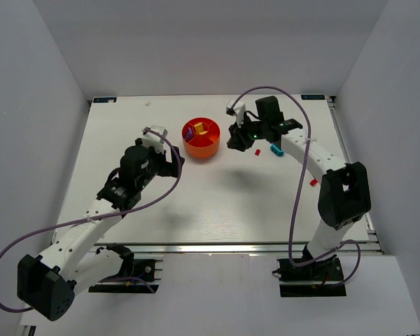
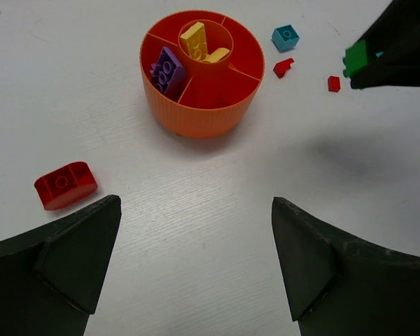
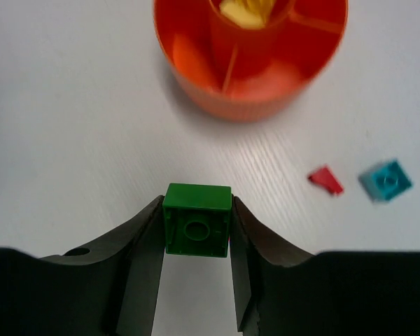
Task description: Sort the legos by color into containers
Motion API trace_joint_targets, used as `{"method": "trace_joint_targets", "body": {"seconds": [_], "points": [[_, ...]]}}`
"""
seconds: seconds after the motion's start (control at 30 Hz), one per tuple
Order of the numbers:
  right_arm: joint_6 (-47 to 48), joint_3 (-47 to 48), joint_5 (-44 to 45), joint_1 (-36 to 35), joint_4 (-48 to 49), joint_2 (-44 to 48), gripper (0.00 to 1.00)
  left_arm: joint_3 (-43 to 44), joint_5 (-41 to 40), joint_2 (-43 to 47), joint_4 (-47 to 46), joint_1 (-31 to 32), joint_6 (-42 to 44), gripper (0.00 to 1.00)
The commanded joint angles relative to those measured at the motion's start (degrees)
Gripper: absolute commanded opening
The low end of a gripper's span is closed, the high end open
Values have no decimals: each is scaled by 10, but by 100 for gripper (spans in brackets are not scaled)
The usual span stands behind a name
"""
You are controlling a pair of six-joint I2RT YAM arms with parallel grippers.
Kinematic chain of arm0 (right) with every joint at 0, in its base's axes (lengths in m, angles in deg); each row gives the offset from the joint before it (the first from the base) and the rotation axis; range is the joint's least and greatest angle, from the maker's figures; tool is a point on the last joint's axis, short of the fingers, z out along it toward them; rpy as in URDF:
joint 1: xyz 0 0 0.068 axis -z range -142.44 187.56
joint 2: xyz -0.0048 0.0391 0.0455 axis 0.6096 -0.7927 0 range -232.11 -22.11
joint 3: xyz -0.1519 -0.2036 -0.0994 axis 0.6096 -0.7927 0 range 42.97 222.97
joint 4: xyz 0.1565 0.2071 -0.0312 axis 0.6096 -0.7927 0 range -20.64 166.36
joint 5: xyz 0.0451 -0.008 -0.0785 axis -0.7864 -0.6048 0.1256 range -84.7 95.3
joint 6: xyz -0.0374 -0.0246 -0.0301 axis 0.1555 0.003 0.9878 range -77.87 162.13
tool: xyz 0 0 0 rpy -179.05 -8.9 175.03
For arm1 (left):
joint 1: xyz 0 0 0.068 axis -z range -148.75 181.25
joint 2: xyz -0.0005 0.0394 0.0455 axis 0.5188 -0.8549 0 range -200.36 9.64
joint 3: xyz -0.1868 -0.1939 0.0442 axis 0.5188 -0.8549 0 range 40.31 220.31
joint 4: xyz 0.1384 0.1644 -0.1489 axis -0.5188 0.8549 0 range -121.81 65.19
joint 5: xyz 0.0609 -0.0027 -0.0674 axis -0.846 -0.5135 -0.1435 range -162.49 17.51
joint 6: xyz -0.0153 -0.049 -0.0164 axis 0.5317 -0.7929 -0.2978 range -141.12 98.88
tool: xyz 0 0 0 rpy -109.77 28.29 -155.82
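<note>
The orange-red bowl (image 1: pixel 201 138) stands on the table at the back middle. Its hub holds a yellow brick (image 2: pixel 196 38) and one wedge holds a purple brick (image 2: pixel 166 70). My right gripper (image 3: pixel 197 210) is shut on a green brick (image 3: pixel 197 218), lifted off the table just right of the bowl (image 3: pixel 250 49). The left gripper (image 2: pixel 196 259) is open with nothing between its fingers, on the near left side of the bowl (image 2: pixel 201 70). A large red brick (image 2: pixel 65 185) lies just ahead of its left finger.
Loose pieces lie right of the bowl: a small red piece (image 2: pixel 283 67), another red piece (image 2: pixel 334 83) and a cyan brick (image 2: pixel 285 37). One more red piece (image 1: pixel 313 182) lies near the right arm. White walls enclose the table.
</note>
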Motion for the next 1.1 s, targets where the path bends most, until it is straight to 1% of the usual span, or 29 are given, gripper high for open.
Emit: {"method": "trace_joint_targets", "body": {"seconds": [0.0,0.03,0.07,0.1,0.13,0.17,0.27,0.43,0.47,0.7,0.93,1.07], "points": [[-55,11,-26,-31,118,11,0,-10,25,14,-21,1,-25,97],[-69,8,-22,-35,141,10,0,-10,32,14,-16,1,-37,97],[-109,6,0,-41,165,10,0,-10,33,13,-12,1,-40,97],[-139,0,25,-51,219,9,0,-10,31,15,-5,1,-42,97],[-162,3,45,-56,242,-1,0,-10,30,20,0,1,-46,97],[-199,10,83,-60,248,-7,0,-11,29,23,5,1,-47,97],[-243,21,120,-81,276,-26,0,-12,15,40,31,1,-43,97],[-289,-29,155,-104,382,-27,0,-18,-22,74,73,1,-34,97],[-294,-36,171,-109,388,-31,0,-23,-29,86,79,1,-33,97],[-313,-28,187,-128,409,-70,0,-51,-60,125,101,1,-29,98],[-352,-26,266,-147,421,-102,0,-60,-54,134,93,1,-39,98],[-357,-21,287,-152,422,-117,0,-61,-52,138,92,1,-39,98]]}}
